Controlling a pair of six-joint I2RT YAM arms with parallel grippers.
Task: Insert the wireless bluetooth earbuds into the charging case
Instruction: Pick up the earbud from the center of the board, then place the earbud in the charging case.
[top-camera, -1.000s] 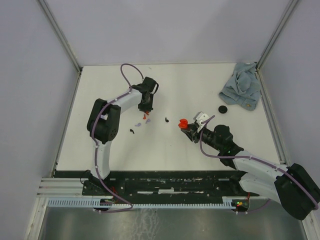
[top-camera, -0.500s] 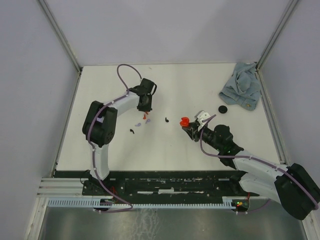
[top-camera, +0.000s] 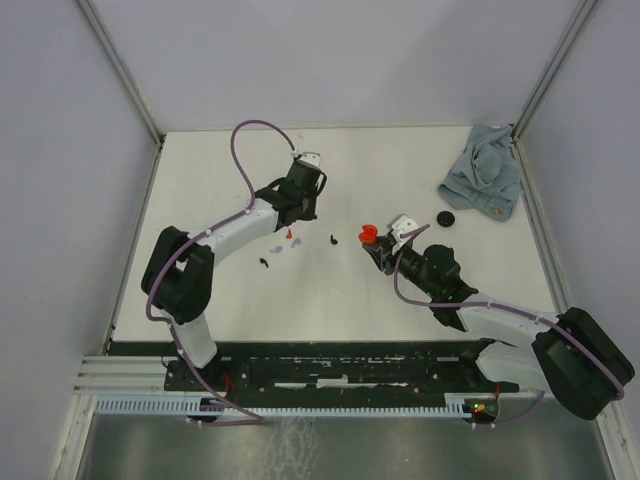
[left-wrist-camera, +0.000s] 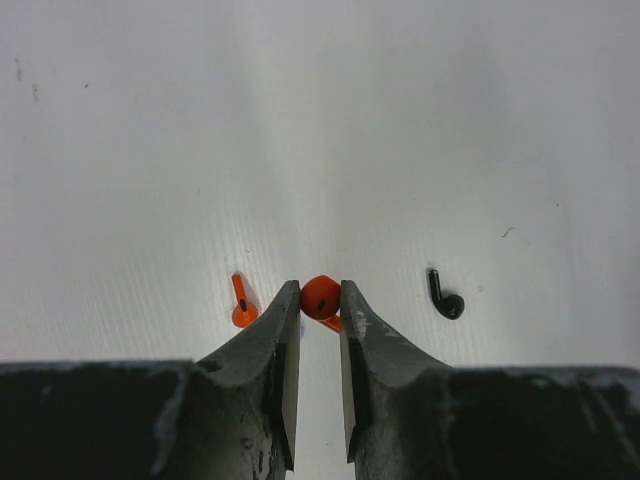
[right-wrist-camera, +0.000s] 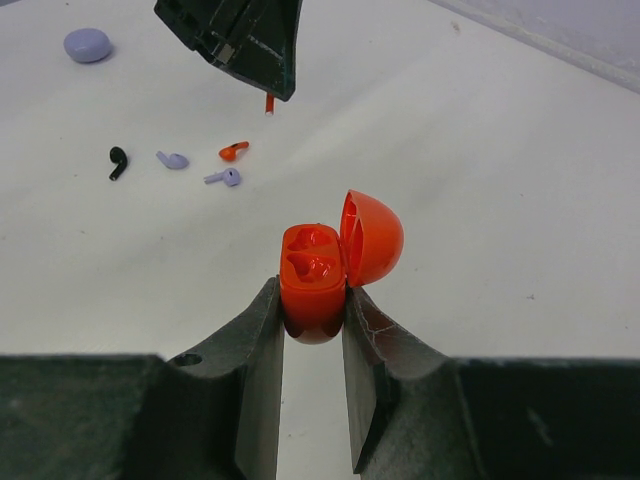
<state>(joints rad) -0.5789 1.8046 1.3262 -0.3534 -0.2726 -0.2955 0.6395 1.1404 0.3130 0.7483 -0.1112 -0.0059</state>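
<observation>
So far nothing is seated: the right gripper clamps the open red charging case, both sockets empty. The left gripper pinches one red earbud; the second red earbud lies on the table just beside, so both insertions remain

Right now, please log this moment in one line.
left gripper: shut on red earbud | right gripper: shut on open red case | second red earbud: on table
</observation>
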